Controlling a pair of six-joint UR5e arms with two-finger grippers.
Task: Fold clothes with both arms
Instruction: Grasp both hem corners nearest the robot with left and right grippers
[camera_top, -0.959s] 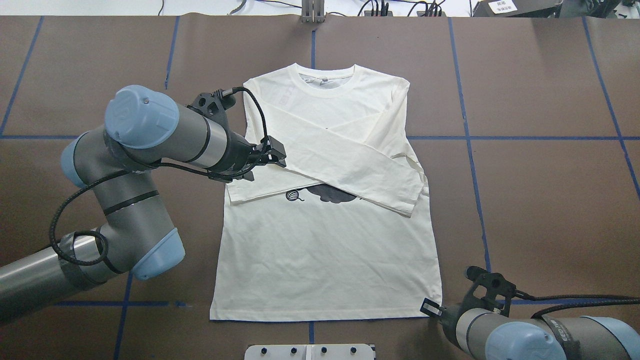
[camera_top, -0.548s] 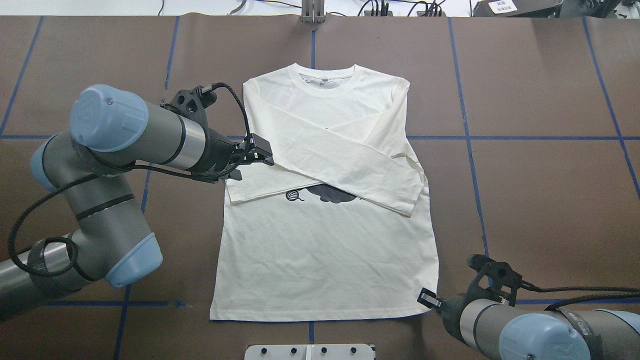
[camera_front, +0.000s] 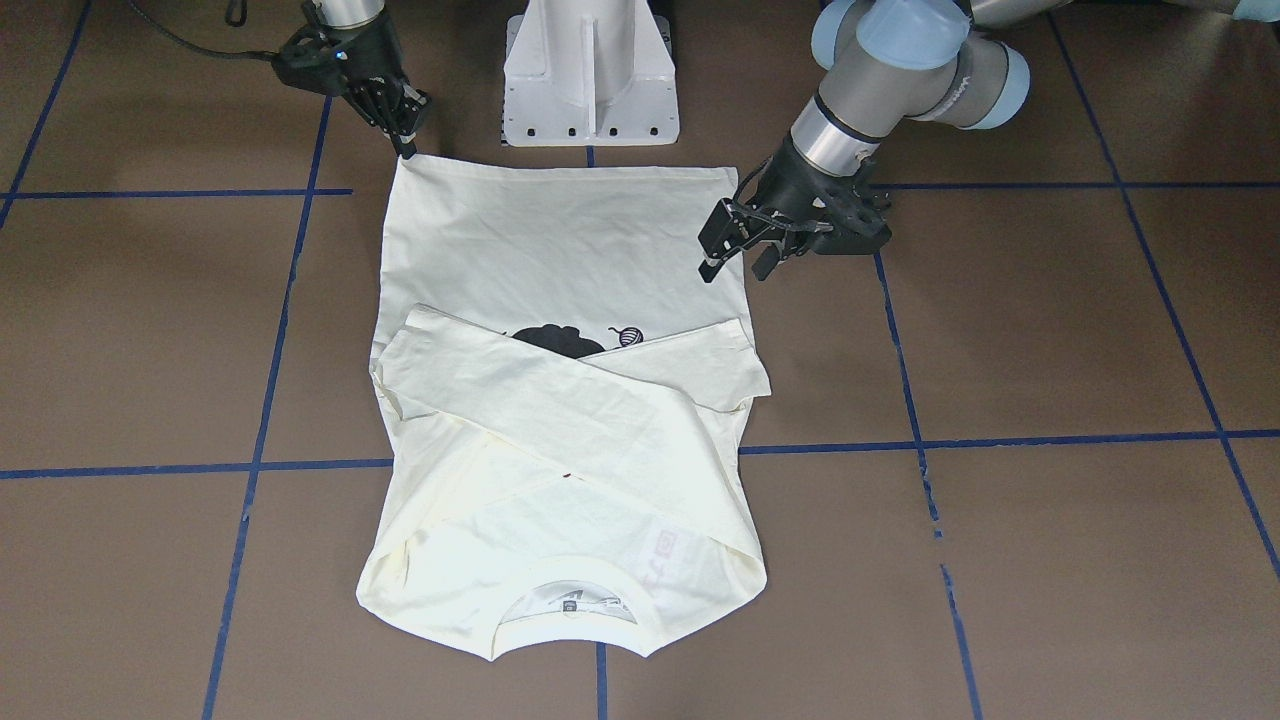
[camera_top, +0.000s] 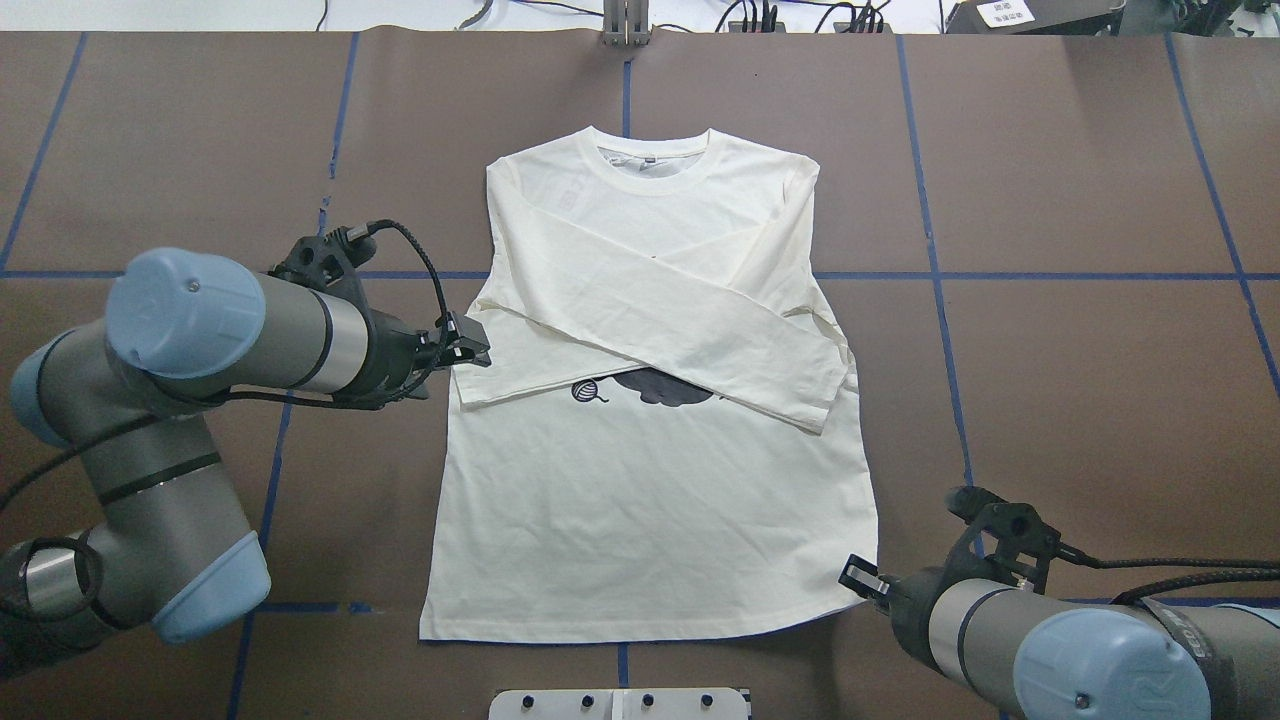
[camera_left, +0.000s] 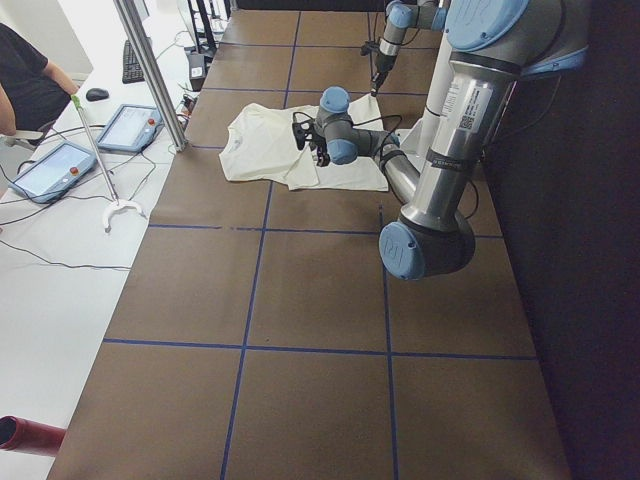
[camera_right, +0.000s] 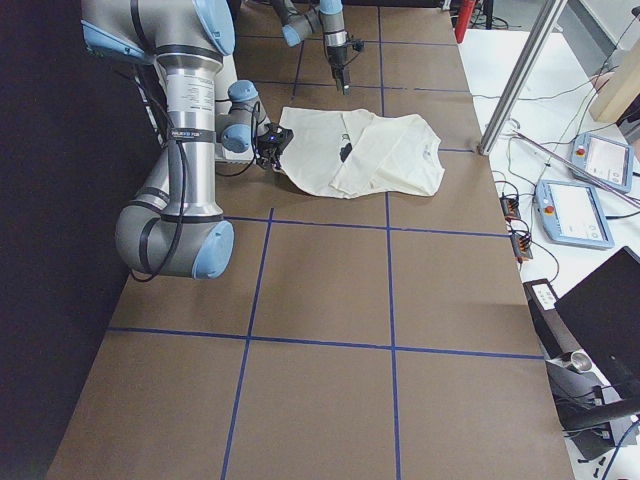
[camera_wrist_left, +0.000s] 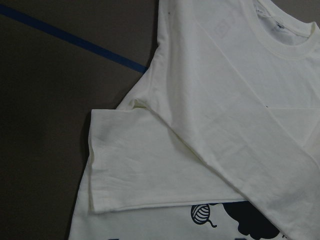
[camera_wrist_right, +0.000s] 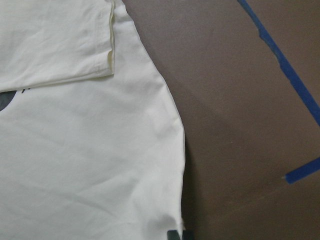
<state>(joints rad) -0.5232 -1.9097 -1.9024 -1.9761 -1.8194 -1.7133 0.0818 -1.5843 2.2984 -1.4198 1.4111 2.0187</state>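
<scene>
Right jaws pinched on the shirt (camera_top: 650, 500) hem corner on the robot's right. Left jaws spread, empty, just off the shirt's left edge beside a cuff (camera_top: 472, 383). Shirt lies on the worktop (camera_top: 1080, 400) with that corner lifted, print side up, collar away from the robot, both sleeves (camera_top: 700, 335) crossed over the chest and covering most of the cat print (camera_top: 665, 388).

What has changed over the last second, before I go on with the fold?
The left tool drew back off the crossed sleeves to the T-shirt's left edge, open and holding nothing. The right tool crept forward at the hem's right corner, which shifted slightly inward; it grips the cloth and is lifting it. The sleeves and the rest of the shirt lie as before.
</scene>
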